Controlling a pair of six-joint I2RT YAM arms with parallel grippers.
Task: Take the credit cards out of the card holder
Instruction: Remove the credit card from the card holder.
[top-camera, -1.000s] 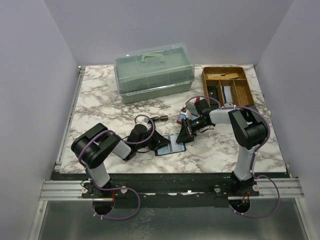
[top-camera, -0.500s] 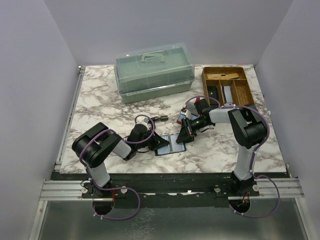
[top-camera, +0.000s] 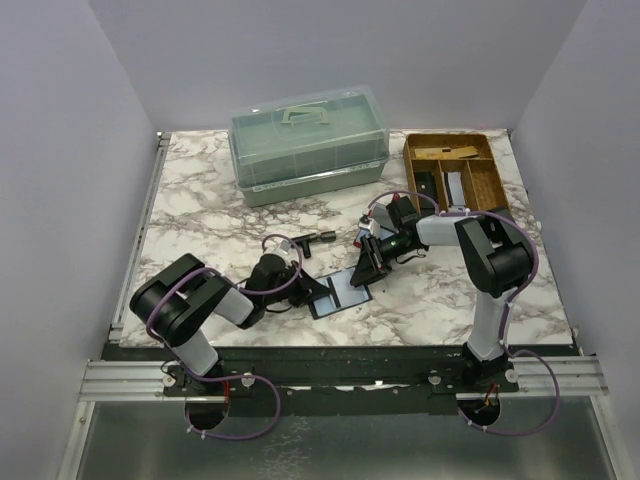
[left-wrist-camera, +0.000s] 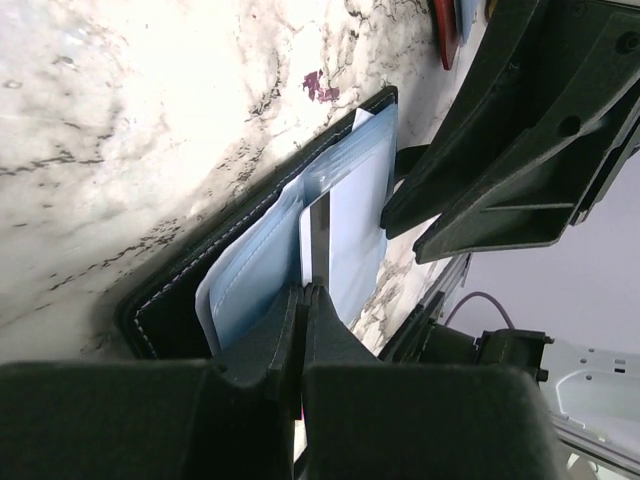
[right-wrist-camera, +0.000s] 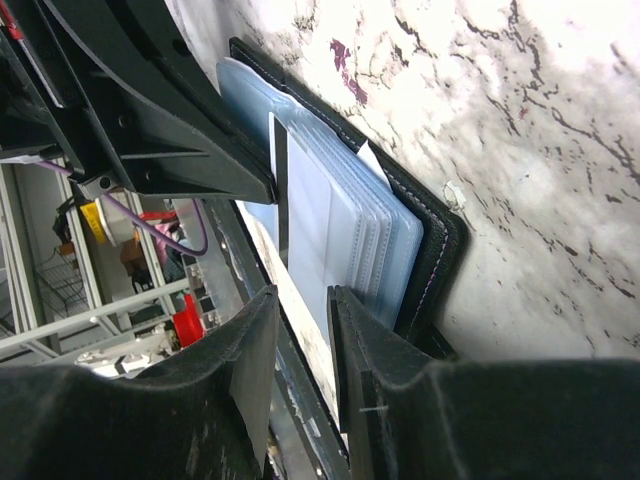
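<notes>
From above, the card holder (top-camera: 347, 294) lies open on the table (top-camera: 200, 200), close to the near edge and about halfway along it. The left claw (top-camera: 318, 288) is down on the holder's left side and the right claw (top-camera: 366, 268) is at its right side. A green box (top-camera: 308, 145) sits by the far edge and a wooden tray (top-camera: 455, 170) is in the far right corner, both well away.

In the left wrist view, the left claw's two fingers are pressed tight together on the edge of one thin grey credit card (left-wrist-camera: 320, 235). The card lies flat in the clear pockets (left-wrist-camera: 250, 270) and most of it sits inside the holder. The grip is only on a thin edge. I think the card could slip out if the claw pulls fast. The whole holder might also lift up with the card, because the pocket hugs it.

In the right wrist view, the right claw (right-wrist-camera: 300, 350) is part way open. Its fingers sit on either side of the near edge of the holder, and I cannot see them squeezing anything. If it does not hold the holder down, the holder could slide across the table toward the left claw. The two claws are also very near each other, so they could bump. A hard pull could bend the card or tear a pocket too.
</notes>
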